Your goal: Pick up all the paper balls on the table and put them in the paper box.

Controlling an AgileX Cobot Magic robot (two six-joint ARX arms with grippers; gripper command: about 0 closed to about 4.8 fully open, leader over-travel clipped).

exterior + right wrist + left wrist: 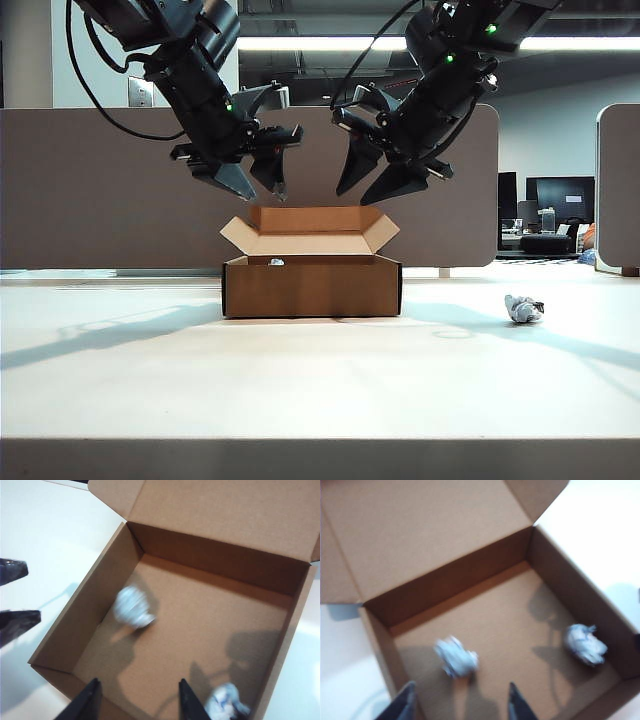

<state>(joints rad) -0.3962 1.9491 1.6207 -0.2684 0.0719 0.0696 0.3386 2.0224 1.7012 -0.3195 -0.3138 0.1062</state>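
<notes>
The brown paper box (312,288) stands open in the middle of the off-white table (300,385). Both grippers hang above it, open and empty: my left gripper (260,190) over its left part, my right gripper (362,192) over its right part. In the left wrist view my left gripper (461,692) hovers over the box floor (510,620), where two paper balls (456,662) (585,644) show, one blurred. The right wrist view has my right gripper (139,685) above the same two balls (132,607) (226,702). A third paper ball (523,309) lies on the table right of the box.
A grey-brown partition panel (100,180) runs behind the table, with another panel (620,180) at the far right. Office desks and monitors (560,195) show beyond. The box's flaps (240,235) stand open. The left gripper's fingertips (15,622) show beside the box in the right wrist view.
</notes>
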